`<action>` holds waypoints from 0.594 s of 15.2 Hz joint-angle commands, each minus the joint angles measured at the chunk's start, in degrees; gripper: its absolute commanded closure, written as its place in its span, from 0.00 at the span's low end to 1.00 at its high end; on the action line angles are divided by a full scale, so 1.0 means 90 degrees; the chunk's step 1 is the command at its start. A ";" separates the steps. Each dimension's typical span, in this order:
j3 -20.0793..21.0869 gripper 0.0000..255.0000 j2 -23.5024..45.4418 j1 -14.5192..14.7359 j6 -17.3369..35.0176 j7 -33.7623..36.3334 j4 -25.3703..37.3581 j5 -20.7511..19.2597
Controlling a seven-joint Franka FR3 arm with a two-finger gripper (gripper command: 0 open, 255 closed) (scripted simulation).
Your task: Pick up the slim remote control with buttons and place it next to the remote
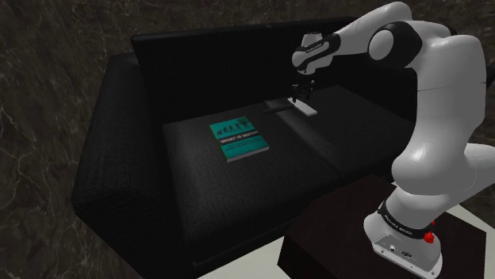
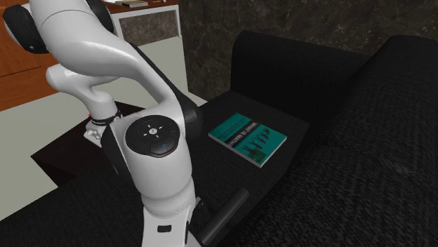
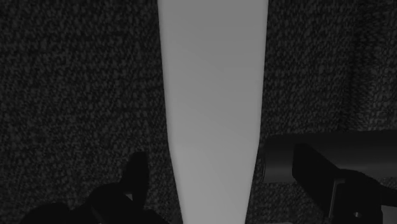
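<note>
Where the seat of the black fabric sofa (image 1: 119, 158) meets its backrest, the slim pale grey remote control (image 1: 306, 109) lies slantwise on the cushion, a little to the shoulder view's right of the seat's middle. Just beside it, on the shoulder view's left, lies a dark rod-like remote (image 1: 278, 104), its end close to the grey one; whether the two touch cannot be told. The black two-finger gripper (image 1: 301, 93) hangs pointing down just above the grey remote, at the end of the white arm (image 1: 428, 87), which reaches up and left from its dark box stand (image 1: 333, 238).

Seen from the wrist, the grey remote (image 3: 213, 95) runs lengthwise between the fingers (image 3: 136, 175) of the gripper (image 3: 219, 175). They stand wide apart, one on each side of it, and neither presses on it, so nothing is clasped.

A teal rectangular book (image 1: 239, 139) lies flat on the same seat, nearer and to the shoulder view's left of both remotes, well apart from them. In the second exterior view the book (image 2: 248, 138) lies on the sofa beyond the arm's white joint (image 2: 151, 147), with pale floor (image 2: 42, 140) and brown wooden furniture (image 2: 21, 70) at that view's left. A dark marbled wall (image 1: 47, 79) stands behind the sofa.
</note>
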 commanded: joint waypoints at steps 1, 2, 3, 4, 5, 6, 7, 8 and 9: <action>0.0012 0.00 -0.0183 -0.0020 -0.0285 -0.0034 0.0103 0.0027; 0.0018 0.00 -0.0251 -0.0020 -0.0419 -0.0040 0.0169 0.0037; 0.0018 0.00 -0.0251 -0.0020 -0.0419 -0.0040 0.0169 0.0037; 0.0018 0.00 -0.0251 -0.0020 -0.0418 -0.0040 0.0168 0.0037; 0.0018 0.00 -0.0251 -0.0020 -0.0418 -0.0040 0.0169 0.0037; 0.0018 0.00 -0.0251 -0.0020 -0.0418 -0.0040 0.0169 0.0037; 0.0018 0.00 -0.0251 -0.0020 -0.0419 -0.0040 0.0169 0.0037; 0.0018 0.00 -0.0251 -0.0020 -0.0419 -0.0040 0.0169 0.0037; 0.0018 0.00 -0.0251 -0.0020 -0.0419 -0.0040 0.0169 0.0037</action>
